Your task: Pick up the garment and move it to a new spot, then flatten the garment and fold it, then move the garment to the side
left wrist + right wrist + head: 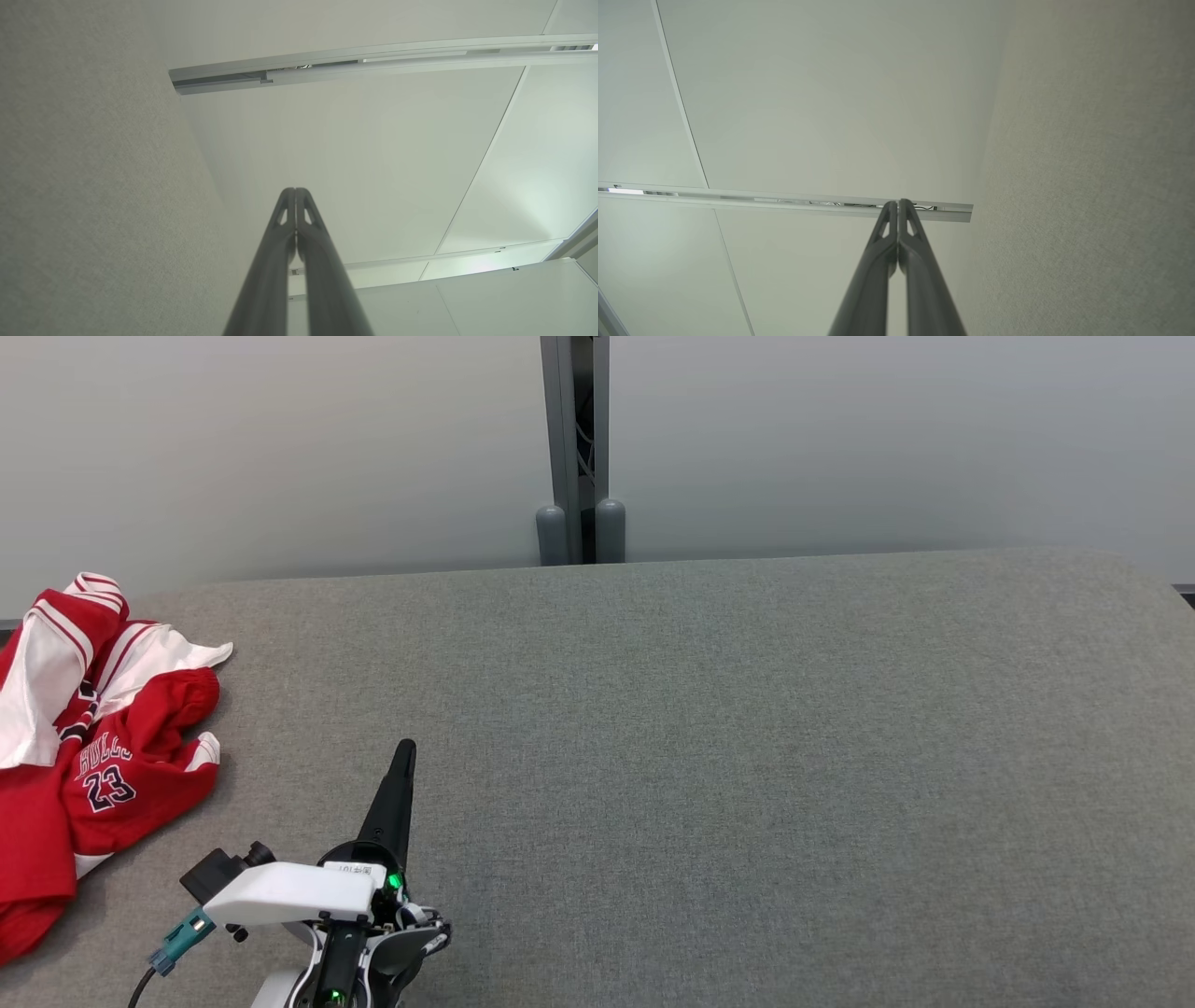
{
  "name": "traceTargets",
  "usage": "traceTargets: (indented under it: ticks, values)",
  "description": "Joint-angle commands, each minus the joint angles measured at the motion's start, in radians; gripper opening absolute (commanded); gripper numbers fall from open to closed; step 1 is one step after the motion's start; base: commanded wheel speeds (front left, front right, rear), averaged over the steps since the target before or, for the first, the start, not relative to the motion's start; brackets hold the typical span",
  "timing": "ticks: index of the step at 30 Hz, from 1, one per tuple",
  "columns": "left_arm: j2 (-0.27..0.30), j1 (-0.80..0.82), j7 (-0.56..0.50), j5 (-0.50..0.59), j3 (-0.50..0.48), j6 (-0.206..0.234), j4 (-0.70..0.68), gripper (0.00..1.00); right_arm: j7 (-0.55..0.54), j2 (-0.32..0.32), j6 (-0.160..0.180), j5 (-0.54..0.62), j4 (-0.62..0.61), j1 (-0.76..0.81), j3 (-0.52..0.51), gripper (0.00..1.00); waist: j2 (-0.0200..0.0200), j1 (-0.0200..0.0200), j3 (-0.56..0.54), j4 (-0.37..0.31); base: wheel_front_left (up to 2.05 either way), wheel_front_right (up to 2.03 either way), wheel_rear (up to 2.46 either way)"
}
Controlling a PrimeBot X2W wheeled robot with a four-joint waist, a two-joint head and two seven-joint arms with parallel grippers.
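The garment (93,747) is a red and white basketball jersey with the number 23, lying crumpled at the far left of the grey fabric surface (700,756) in the head view. My left gripper (404,751) is shut and empty, its dark fingers pointing up the view, well to the right of the jersey and apart from it. In the left wrist view the left gripper (295,191) has its fingers pressed together against a pale wall. In the right wrist view the right gripper (898,203) is shut too, with nothing in it.
A pale wall stands behind the surface, with a grey post (579,448) at its middle. The surface's far edge runs across the head view, and its right corner curves off at the far right.
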State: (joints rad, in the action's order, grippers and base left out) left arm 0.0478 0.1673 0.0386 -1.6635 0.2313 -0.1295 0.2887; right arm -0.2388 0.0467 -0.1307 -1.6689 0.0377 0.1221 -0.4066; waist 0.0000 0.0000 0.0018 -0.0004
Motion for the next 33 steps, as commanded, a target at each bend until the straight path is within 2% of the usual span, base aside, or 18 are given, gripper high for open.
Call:
traceTargets:
  ticks: [1, 33]
  values:
    - [0.005, 0.01, 0.0, 0.002, -0.001, -0.005, -0.001, 0.0, -0.003, 0.008, 0.0, -0.004, -0.005, 0.005, -0.001, 0.0, 0.0, 0.0, 0.0, 0.0, 0.0, 0.0, 0.0]
    - [0.005, 0.01, 0.0, 0.002, -0.001, -0.005, -0.001, 0.0, -0.003, 0.008, 0.0, -0.004, -0.005, 0.005, -0.001, 0.0, 0.0, 0.0, 0.0, 0.0, 0.0, 0.0, 0.0]
